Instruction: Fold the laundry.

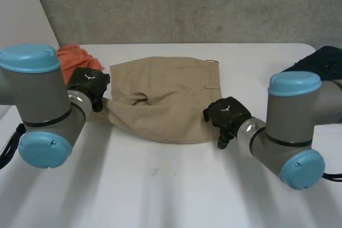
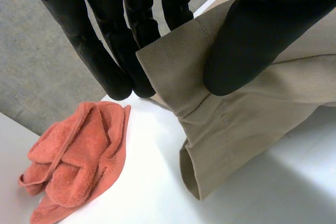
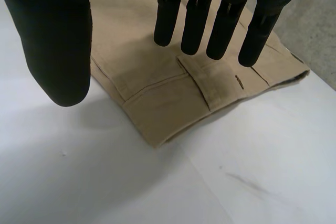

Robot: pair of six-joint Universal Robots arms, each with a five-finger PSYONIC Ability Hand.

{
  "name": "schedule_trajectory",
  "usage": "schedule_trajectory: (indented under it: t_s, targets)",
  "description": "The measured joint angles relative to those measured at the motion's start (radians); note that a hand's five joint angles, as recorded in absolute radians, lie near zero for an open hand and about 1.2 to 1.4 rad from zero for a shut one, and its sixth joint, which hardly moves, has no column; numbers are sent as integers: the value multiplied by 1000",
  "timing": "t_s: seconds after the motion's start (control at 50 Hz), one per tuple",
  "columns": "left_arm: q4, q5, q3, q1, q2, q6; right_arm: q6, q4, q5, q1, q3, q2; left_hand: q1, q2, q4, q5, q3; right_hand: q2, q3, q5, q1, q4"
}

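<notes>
A khaki pair of trousers (image 1: 165,94) lies folded and rumpled in the middle of the white table (image 1: 160,190). My left hand (image 1: 88,85) is at the cloth's left edge. In the left wrist view its thumb (image 2: 257,30) and fingers (image 2: 113,61) pinch a hem of the khaki cloth (image 2: 236,129) between them. My right hand (image 1: 227,115) is at the garment's front right corner. In the right wrist view its fingers (image 3: 199,14) are straight and spread from the thumb, just above the khaki cloth (image 3: 173,93), holding nothing.
An orange towel (image 1: 75,57) lies crumpled at the back left, just beyond my left hand, and appears as the orange towel (image 2: 79,166) beside the pinched hem. A dark garment (image 1: 320,60) lies at the table's back right edge.
</notes>
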Motion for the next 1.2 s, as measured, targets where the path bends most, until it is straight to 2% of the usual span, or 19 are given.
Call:
schedule_trajectory:
  t_s: [0.36,0.42,0.46,0.48,0.52,0.66,0.7,0.78,0.8,0.82,0.86,0.92,1.04,1.2]
  targets:
    - [-29,-4,72,17,-9,-2,-81,-201,34,44,-66,138,0,0,0,0,0,158,175,188,155,172]
    - [-37,-5,82,20,-11,-3,-94,-211,36,46,-87,157,0,0,0,0,0,275,275,279,245,273]
    - [-45,-6,88,23,-13,-5,-98,-213,37,47,-101,168,0,0,0,0,0,537,527,532,480,527]
    - [-47,-6,89,23,-14,-6,-99,-213,39,47,-106,170,0,0,0,0,0,612,593,602,521,596]
    - [-58,-6,90,23,-14,-9,-98,-212,47,47,-117,170,0,0,0,0,0,659,658,674,530,667]
    - [-112,-2,64,19,2,-23,-69,-177,91,41,-117,104,0,0,0,0,0,659,667,691,530,676]
    - [-160,7,24,14,41,-30,-46,-112,109,25,-101,11,0,0,0,0,0,659,667,691,530,676]
    - [-250,33,-65,3,146,-30,-79,100,89,-10,-88,-115,0,0,0,0,0,659,667,691,530,676]
    - [-280,44,-96,-1,183,-27,-113,205,73,-25,-86,-152,0,0,0,0,0,659,667,691,530,676]
    - [-290,48,-106,-2,194,-26,-121,226,70,-28,-86,-158,0,0,0,0,0,659,667,691,530,676]
    - [-351,77,-171,-13,262,-10,-204,425,39,-52,-81,-205,0,0,0,0,0,659,667,691,530,676]
    - [-409,113,-239,-29,317,17,-300,610,14,-74,-75,-229,0,0,0,0,0,659,668,691,530,676]
    - [-442,136,-304,-58,319,70,-404,737,6,-94,-63,-200,0,4,0,0,3,659,668,691,530,676]
    - [-401,66,-219,-63,200,92,-377,673,34,-87,-94,-126,0,4,1,0,3,659,668,698,530,676]
